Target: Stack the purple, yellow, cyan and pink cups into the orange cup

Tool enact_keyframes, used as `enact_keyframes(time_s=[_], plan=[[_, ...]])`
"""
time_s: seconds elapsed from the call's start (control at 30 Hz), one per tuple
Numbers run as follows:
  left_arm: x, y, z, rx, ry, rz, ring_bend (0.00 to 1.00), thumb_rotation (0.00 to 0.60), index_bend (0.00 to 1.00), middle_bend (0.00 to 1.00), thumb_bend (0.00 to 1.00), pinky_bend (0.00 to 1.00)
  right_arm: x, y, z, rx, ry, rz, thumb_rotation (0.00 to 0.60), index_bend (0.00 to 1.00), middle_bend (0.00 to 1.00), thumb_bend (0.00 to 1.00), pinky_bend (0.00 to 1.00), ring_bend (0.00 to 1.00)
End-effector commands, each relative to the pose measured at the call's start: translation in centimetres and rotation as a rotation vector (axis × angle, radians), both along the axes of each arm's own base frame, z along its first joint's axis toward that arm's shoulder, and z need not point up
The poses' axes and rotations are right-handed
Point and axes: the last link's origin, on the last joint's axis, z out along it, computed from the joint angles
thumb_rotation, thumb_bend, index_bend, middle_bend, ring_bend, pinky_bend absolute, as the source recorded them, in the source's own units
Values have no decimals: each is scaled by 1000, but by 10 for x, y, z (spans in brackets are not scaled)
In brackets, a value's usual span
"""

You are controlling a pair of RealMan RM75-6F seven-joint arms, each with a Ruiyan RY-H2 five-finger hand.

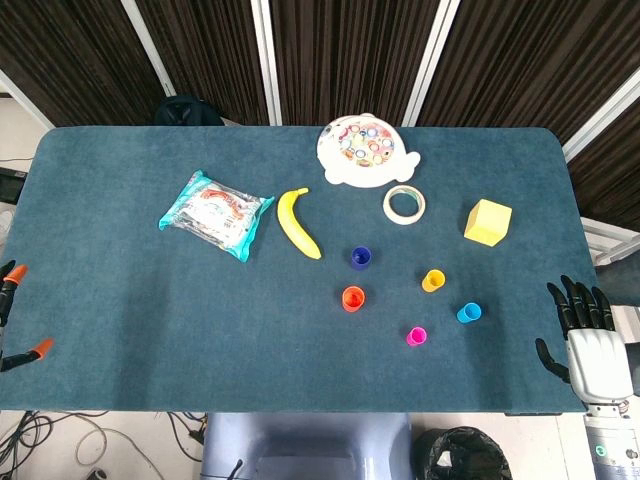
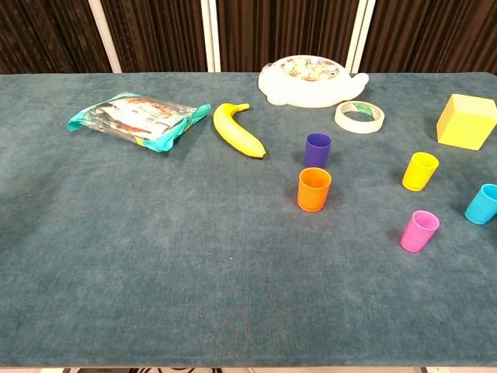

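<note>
The five cups stand upright and apart on the right half of the desk (image 1: 120, 330): orange cup (image 1: 353, 298), purple cup (image 1: 361, 258) just behind it, yellow cup (image 1: 433, 281), pink cup (image 1: 416, 336), cyan cup (image 1: 468, 313). Only the head view shows the right hand (image 1: 580, 325), fingers spread and holding nothing, at the desk's right edge, and orange fingertips (image 1: 18, 272) of the left hand at the left edge; its state I cannot tell. The chest view shows no hands.
</note>
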Motion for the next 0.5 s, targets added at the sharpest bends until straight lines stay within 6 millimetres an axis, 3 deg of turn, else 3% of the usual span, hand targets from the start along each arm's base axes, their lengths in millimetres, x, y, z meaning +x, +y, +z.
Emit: enact_keyframes(time_s=[0.03,0.5], plan=[[1,-1,-1,-2,-1,-4,0,600,0,0,0,40,0,1,1,0,-9,-3,600,80,0,416,36,0],[3,-4,-3,-10,-4,-6,0,600,0,0,0,40,1,4,1,27,-68,-20,600,80,0,416,36,0]])
